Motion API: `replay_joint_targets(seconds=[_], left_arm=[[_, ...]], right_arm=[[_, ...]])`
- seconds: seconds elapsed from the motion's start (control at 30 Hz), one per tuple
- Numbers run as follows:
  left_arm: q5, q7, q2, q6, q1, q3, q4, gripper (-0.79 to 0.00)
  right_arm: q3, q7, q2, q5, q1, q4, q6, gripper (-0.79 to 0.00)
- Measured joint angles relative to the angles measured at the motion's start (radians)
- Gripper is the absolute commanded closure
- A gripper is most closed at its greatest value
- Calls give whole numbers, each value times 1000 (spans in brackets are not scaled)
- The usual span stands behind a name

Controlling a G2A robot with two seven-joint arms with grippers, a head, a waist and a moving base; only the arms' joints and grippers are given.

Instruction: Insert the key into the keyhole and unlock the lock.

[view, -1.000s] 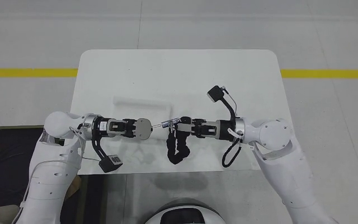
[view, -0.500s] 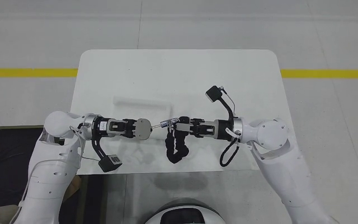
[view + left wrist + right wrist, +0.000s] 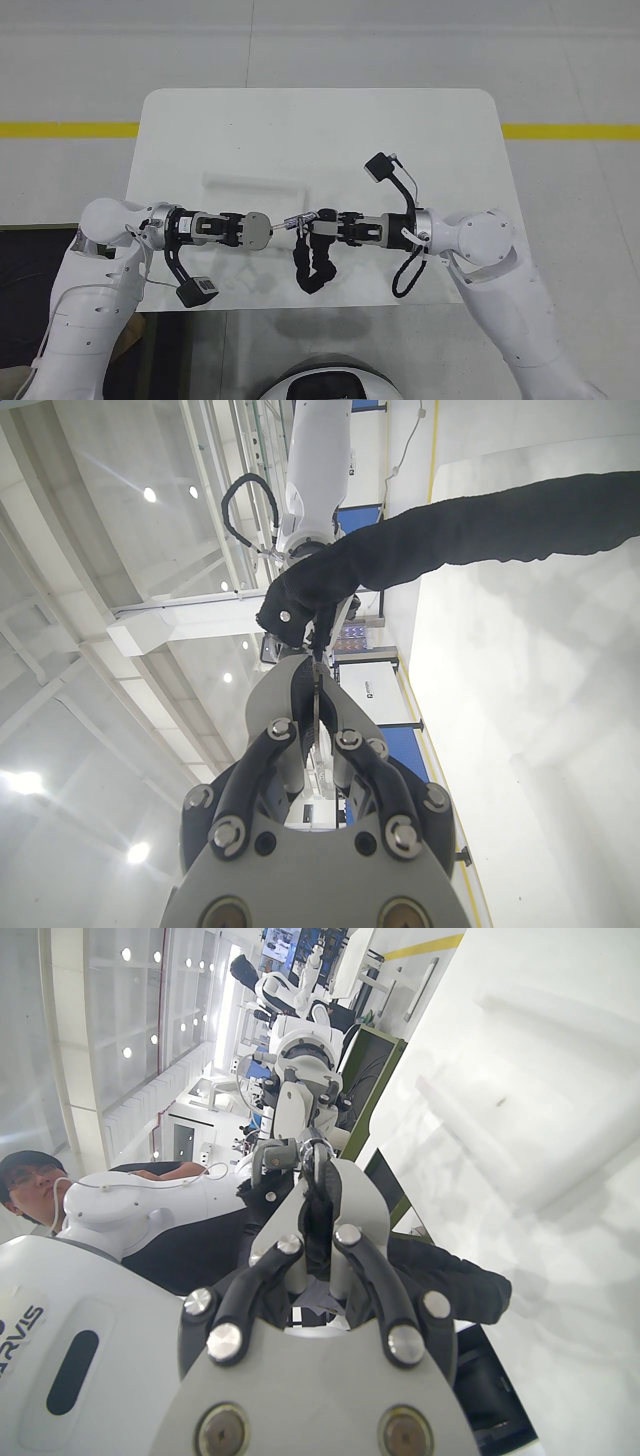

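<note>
1. Left gripper [image 3: 314, 682] is pressed tight on the key [image 3: 316, 725]. The blade sits edge-on between the pads, tip pointing at the other arm.
2. Right gripper [image 3: 320, 1188] is clamped on the lock [image 3: 278, 1158] just behind its metal head. The black sleeved cable [image 3: 308, 265] hangs below it in a loose loop.
3. Key and lock meet in mid-air between the two grippers, over the near-middle of the table [image 3: 320, 110]. The key tip is at the lock head; can't tell whether it's in the keyhole yet.
4. Risk: axes slightly off. Both parts are held in free air, so a small angular error would put the tip on the face of the head instead of in the slot.
5. Risk: the key is thin and held only at its bow. A push against a jam could make it pivot or slip in the pads.
6. Risk: the right grip is on soft fabric. My guess is the head can twist when torque goes in, so the turn gets lost.
7. Risk: cable weight may drag the head off line.
8. Around: a pale bar [image 3: 255, 182] lies on the table on the far side, well apart. Nothing sits between the grippers except the key and the lock head.
</note>
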Motion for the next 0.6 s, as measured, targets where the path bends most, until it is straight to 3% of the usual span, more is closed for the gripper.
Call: replay_joint_targets(seconds=[0.53,0.57,0.6], left_arm=[[10,-23,9,5,-3,22,-13,0],[10,-23,10,3,-3,23,-13,-468],[9,-23,10,1,-4,24,-12,-785]], right_arm=[[-13,-14,-3,-1,0,3,-6,0],[-13,-14,-3,0,0,3,-7,0],[-13,-13,-3,2,-1,3,-7,0]])
